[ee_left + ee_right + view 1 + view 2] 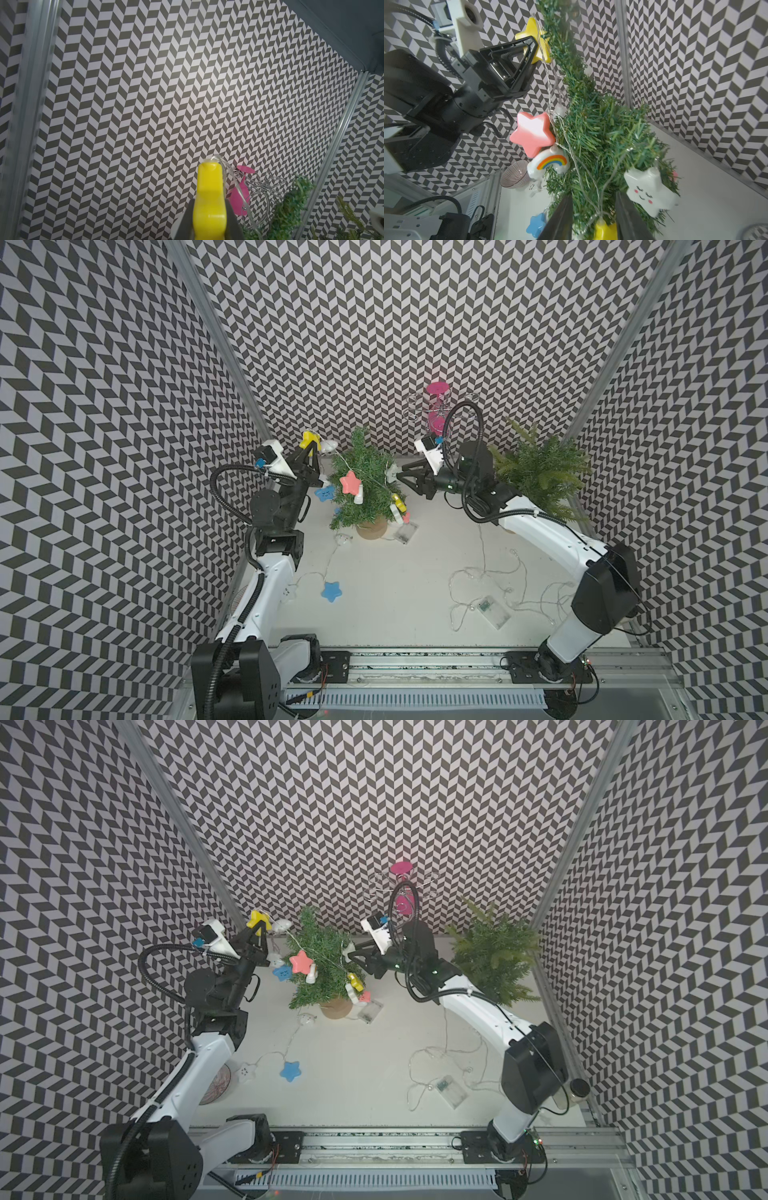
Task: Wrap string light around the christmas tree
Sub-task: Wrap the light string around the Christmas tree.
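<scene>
Standing upright, the christmas tree [365, 510] points ceilingward.

Starting with the left arm [272, 585]: rising from the front rail, folded hard at the elbow, wrist tipped up toward the back wall. Left gripper [311, 446] held high, pinched tight on a yellow star [306, 437], fingertips aimed up and away. Now the right arm [540, 526]: reaching forward off the rail, then bending inward across the middle, wrist roughly level. Right gripper [593, 207] with jaws standing apart, aimed sideways toward the left one, well apart from it.
</scene>
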Robot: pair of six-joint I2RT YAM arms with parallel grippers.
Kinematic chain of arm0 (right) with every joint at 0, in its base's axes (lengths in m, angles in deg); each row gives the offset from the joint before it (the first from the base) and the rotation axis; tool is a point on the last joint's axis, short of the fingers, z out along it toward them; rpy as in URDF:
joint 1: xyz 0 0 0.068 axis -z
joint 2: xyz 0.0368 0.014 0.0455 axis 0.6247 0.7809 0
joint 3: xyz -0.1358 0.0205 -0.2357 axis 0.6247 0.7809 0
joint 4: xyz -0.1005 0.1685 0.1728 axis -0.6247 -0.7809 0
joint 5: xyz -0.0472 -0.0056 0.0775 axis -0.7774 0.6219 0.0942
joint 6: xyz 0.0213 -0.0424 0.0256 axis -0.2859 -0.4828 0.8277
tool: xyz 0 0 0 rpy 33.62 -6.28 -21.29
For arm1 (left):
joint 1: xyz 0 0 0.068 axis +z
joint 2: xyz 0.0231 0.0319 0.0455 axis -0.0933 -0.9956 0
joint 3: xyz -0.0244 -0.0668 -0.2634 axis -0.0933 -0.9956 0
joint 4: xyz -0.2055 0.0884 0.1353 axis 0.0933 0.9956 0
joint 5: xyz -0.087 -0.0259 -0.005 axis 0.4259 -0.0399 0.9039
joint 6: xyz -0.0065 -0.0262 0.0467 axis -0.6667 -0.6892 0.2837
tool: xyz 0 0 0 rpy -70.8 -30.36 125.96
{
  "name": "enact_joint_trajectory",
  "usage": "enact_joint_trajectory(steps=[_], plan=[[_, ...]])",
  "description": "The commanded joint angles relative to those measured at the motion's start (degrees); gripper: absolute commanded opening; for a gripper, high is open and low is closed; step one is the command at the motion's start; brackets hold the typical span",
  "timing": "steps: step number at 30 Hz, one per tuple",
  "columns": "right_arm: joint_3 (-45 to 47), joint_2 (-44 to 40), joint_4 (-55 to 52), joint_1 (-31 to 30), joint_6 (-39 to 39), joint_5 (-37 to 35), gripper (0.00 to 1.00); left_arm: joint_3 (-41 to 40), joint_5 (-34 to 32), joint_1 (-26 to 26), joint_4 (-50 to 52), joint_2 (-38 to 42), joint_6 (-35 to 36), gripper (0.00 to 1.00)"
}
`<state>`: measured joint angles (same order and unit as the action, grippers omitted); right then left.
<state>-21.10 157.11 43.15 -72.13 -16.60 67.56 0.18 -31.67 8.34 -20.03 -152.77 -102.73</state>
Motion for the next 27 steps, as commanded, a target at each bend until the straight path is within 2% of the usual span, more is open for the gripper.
enact_joint_trajectory(steps=[1, 7, 11, 16, 19, 23, 27], plan=[[2.88, -3.50, 10.45, -0.01, 0.97, -1.44, 0.40, 0.76, 4.75, -0.72, -0.11, -2.49, 0.72, 0.07], [3.48, -1.50, 9.45, -0.14, 3.40, 1.81, 0.50, 3.79, 4.66, -5.48, 1.90, -6.59, 6.07, 0.06], [5.81, -1.94, 7.99, -0.99, 4.29, -1.72, 0.57, 7.16, 3.32, -6.58, 4.95, -10.28, 7.97, 0.06], [10.23, -1.93, 8.24, -2.78, 4.64, -4.04, 0.68, 6.02, 5.36, -6.54, 4.59, -11.96, 7.02, 0.07], [12.75, -1.84, 10.09, -4.58, 5.45, -4.73, 0.71, 5.81, 5.13, -7.04, 5.39, -11.72, 7.34, 0.08], [14.06, -2.74, 7.83, -7.99, 4.37, -12.10, 0.77, 6.26, 4.35, -7.10, 7.63, -11.88, 7.36, 0.08], [15.36, -2.86, 10.99, -9.22, 5.42, -18.39, 0.82, 5.62, 3.88, -7.33, 7.75, -11.40, 7.27, 0.09]])
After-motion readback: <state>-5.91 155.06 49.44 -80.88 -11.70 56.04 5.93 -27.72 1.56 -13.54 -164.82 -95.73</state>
